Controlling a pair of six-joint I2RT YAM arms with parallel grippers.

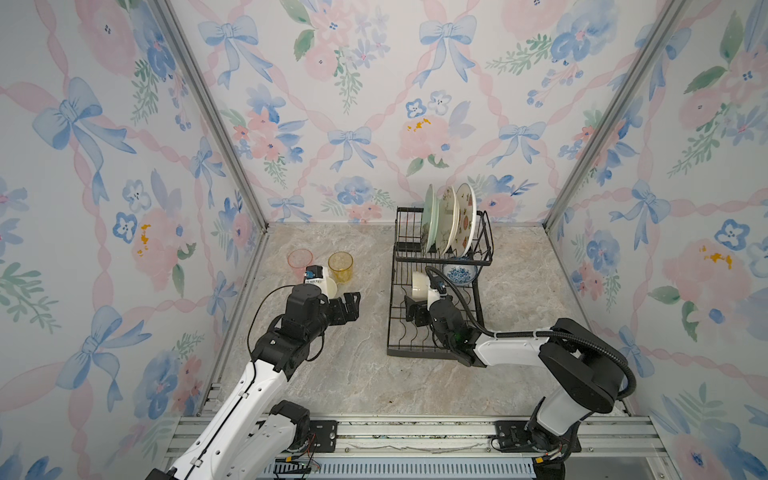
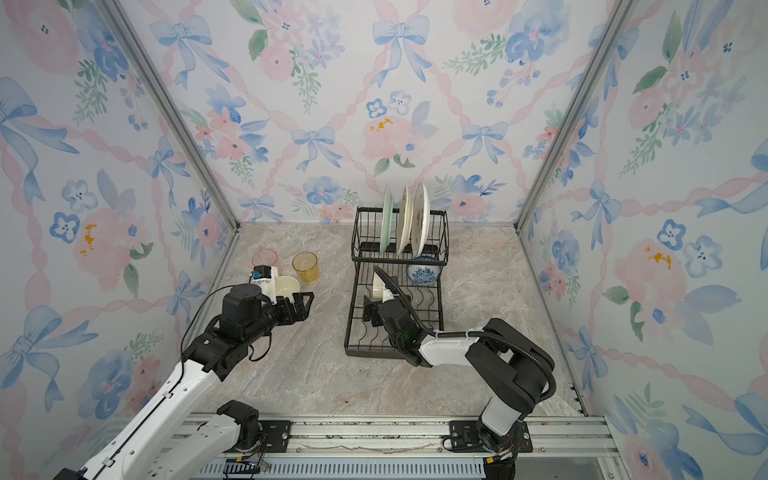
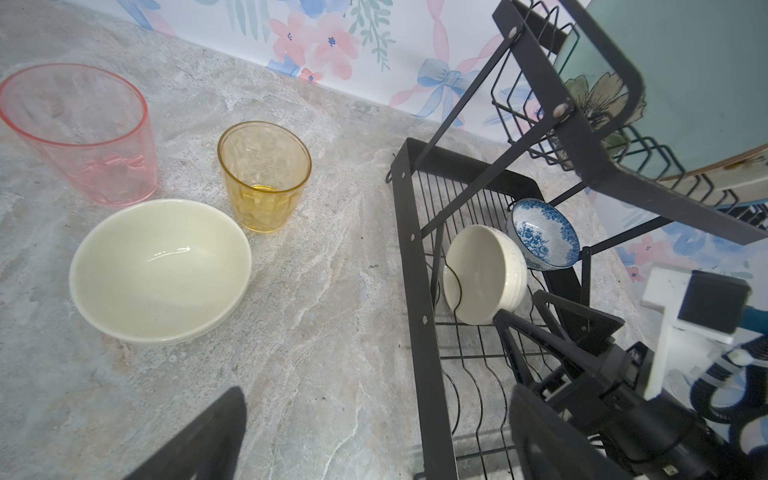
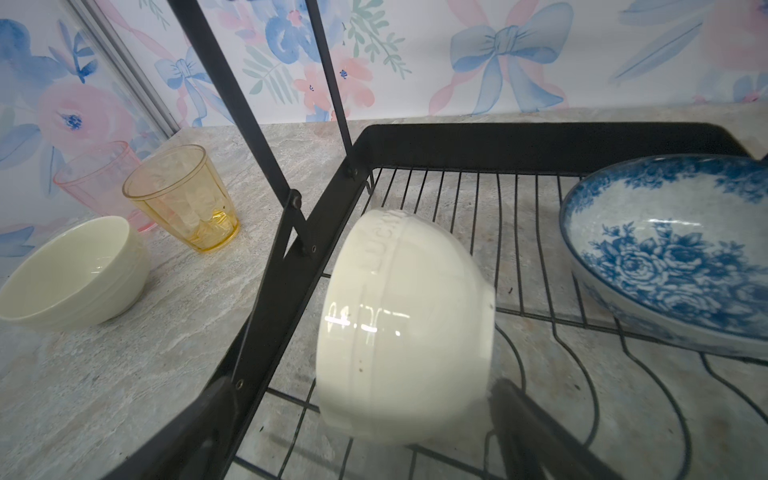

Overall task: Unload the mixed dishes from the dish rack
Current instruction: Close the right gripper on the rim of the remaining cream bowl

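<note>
Dish rack [image 1: 419, 354] black wire; glossy cream bowl [image 4: 399, 324] tilted btwn released right pincer [image 4: 363, 384]; left pincer [image 1: 348, 306] released too.

Dish rack [image 3: 419, 299]: black wire; mint-green plate [image 1: 430, 216] with olive flower motif; cream plates [image 1: 466, 216] with floral and fruit prints; white bowl [image 4: 665, 257] with blue roses. The cream bowl [image 4: 399, 324] and other cream bowl [image 4: 70, 274] are plain; pink tumbler [image 3: 83, 133] and amber tumbler [image 3: 264, 174] translucent. The counter [image 3: 332, 332] is grey-beige marbled; wallpaper [image 1: 374, 83] shows pastel bows and flowers.
</note>
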